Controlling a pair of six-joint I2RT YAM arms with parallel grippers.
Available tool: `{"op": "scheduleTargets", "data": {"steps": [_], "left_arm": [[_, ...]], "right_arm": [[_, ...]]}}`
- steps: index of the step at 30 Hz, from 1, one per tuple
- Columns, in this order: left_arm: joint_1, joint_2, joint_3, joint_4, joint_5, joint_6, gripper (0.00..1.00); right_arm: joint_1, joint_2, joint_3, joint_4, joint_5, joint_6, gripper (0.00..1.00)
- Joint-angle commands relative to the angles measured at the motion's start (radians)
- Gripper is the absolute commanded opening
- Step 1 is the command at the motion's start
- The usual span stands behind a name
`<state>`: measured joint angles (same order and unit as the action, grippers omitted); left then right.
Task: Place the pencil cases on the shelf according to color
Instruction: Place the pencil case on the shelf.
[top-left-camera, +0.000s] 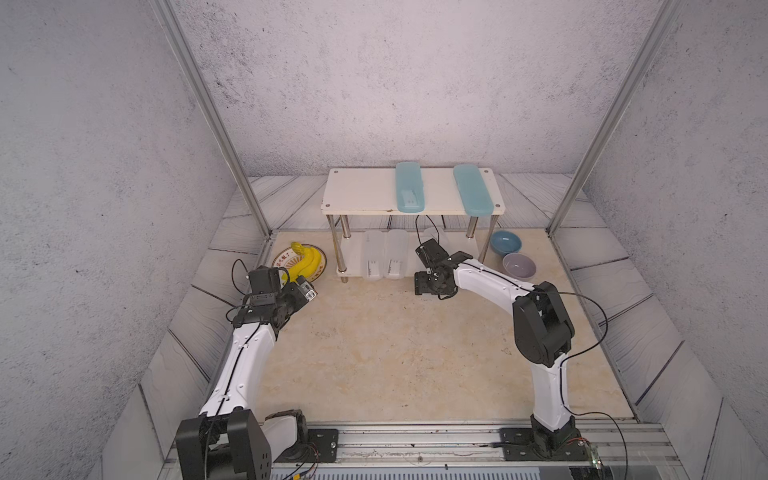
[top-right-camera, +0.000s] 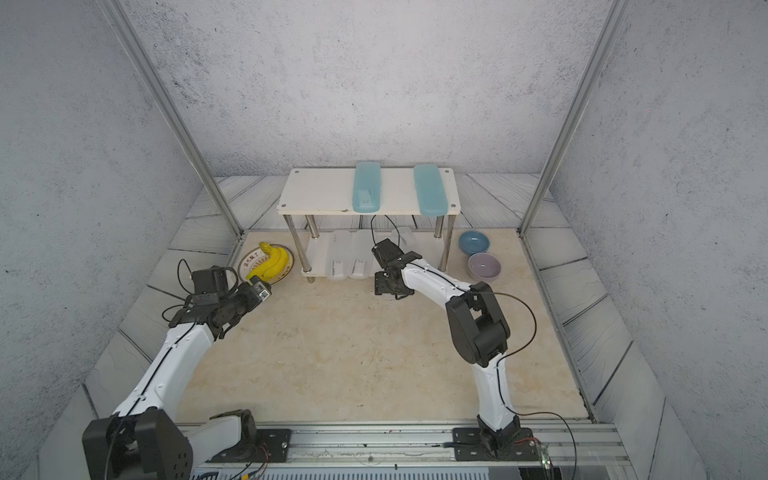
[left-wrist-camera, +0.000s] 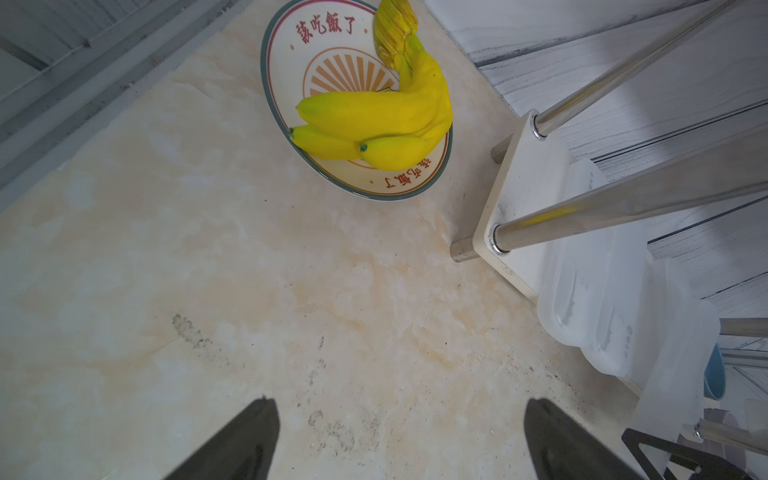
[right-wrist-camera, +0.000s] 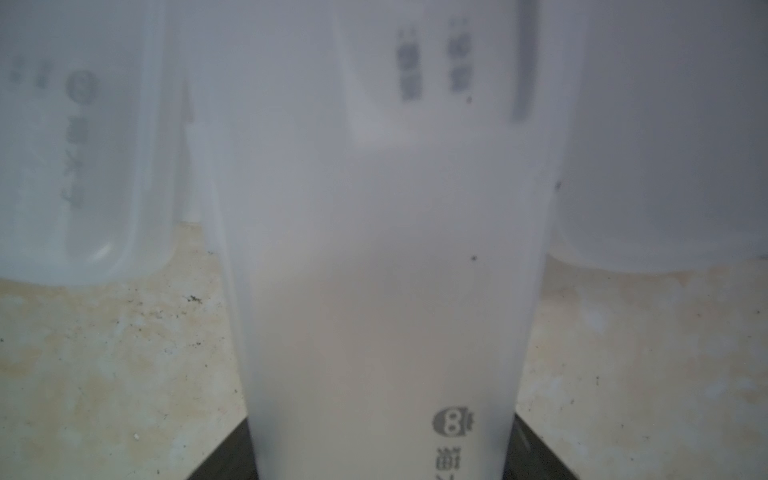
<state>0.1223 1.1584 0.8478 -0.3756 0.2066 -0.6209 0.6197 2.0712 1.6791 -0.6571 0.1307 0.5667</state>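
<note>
A frosted pencil case (right-wrist-camera: 382, 249) fills the middle of the right wrist view, running up from the bottom edge between the dark fingers (right-wrist-camera: 232, 461) of the right gripper (right-wrist-camera: 382, 419), which is clamped on its two long sides. Its far end reaches between two neighbouring cases, one at the left of that frame (right-wrist-camera: 83, 145) and one at the right (right-wrist-camera: 665, 145). Whether it rests on anything cannot be told. In both top views this grip sits at the centre of the frame, at the front of the lower board (top-left-camera: 347, 259) of the shelf (top-left-camera: 357, 191). There two labelled frosted cases (top-left-camera: 372, 255) lie side by side, just left of the gripper. On the upper board two teal cases lie crosswise and apart, one near the middle (top-left-camera: 409, 187) and one at the right end (top-left-camera: 471, 189), their near ends just past the front edge. Left of the shelf a plate (top-left-camera: 279, 261) holds bananas (top-left-camera: 306, 262). To its right a blue bowl (top-left-camera: 505, 242) and a lilac bowl (top-left-camera: 518, 265) stand just beside each other on the beige table (top-left-camera: 374, 353). The left gripper (left-wrist-camera: 399, 405), at the bottom of the left wrist view, has its jaws spread wide over bare tabletop, near the plate and grasping nothing.
</note>
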Motion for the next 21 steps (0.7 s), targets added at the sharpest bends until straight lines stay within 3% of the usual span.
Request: {"op": "scheduleTargets", "data": {"steps": [1,3,8,21], "left_arm": [[0.008,0.014,-0.003,0.01,0.023,0.008,0.99],[0.008,0.015,-0.003,0.009,0.027,0.009,0.99],[0.007,0.015,-0.005,0.012,0.033,0.007,0.99],[0.008,0.03,-0.008,0.022,0.065,-0.001,0.99]], "right_arm": [[0.002,0.043,0.069,-0.024,0.012,-0.018,0.62],[-0.001,0.072,0.104,-0.044,0.008,-0.017,0.63],[-0.002,0.102,0.152,-0.068,0.0,-0.009,0.78],[-0.002,0.06,0.205,-0.143,-0.029,-0.008,0.88]]}}
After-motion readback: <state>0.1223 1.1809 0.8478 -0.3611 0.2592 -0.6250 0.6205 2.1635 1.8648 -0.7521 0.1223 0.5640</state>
